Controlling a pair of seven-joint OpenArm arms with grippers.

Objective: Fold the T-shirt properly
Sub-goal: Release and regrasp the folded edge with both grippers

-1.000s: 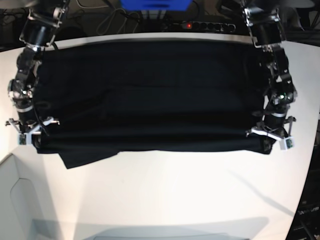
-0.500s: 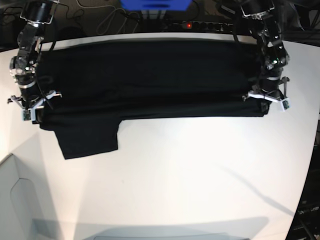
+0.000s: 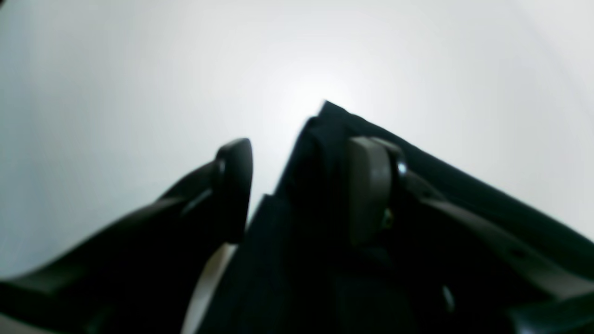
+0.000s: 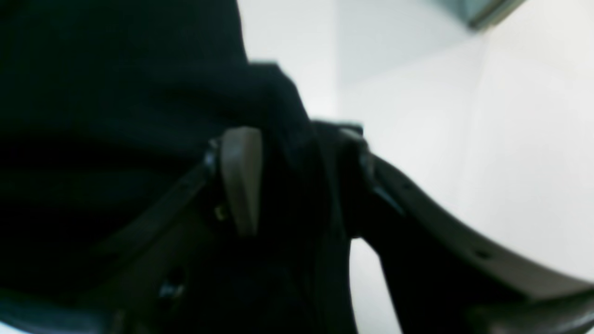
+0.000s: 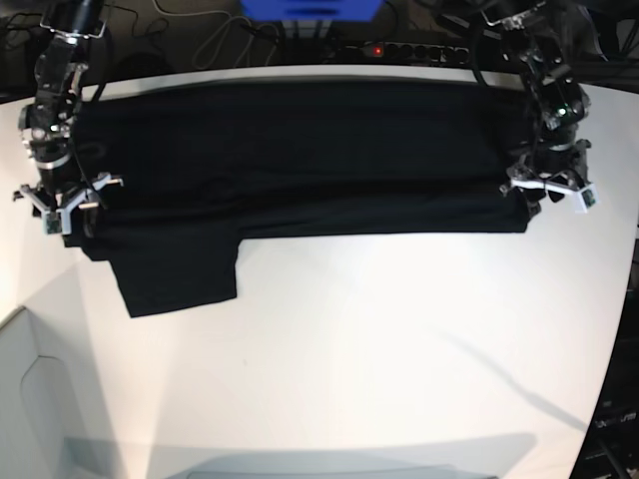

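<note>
Both grippers, left [image 5: 548, 192] and right [image 5: 62, 212], stand with jaws apart astride the T-shirt's [image 5: 300, 160] end edges.

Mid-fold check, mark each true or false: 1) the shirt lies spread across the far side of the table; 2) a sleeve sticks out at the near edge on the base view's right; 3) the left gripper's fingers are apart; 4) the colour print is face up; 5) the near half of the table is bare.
1) True: the T-shirt spans the far side of the table.
2) False: the sleeve sticks out on the base view's left.
3) True: the left gripper is open, cloth between its fingers.
4) False: only plain black shows.
5) True.
</note>
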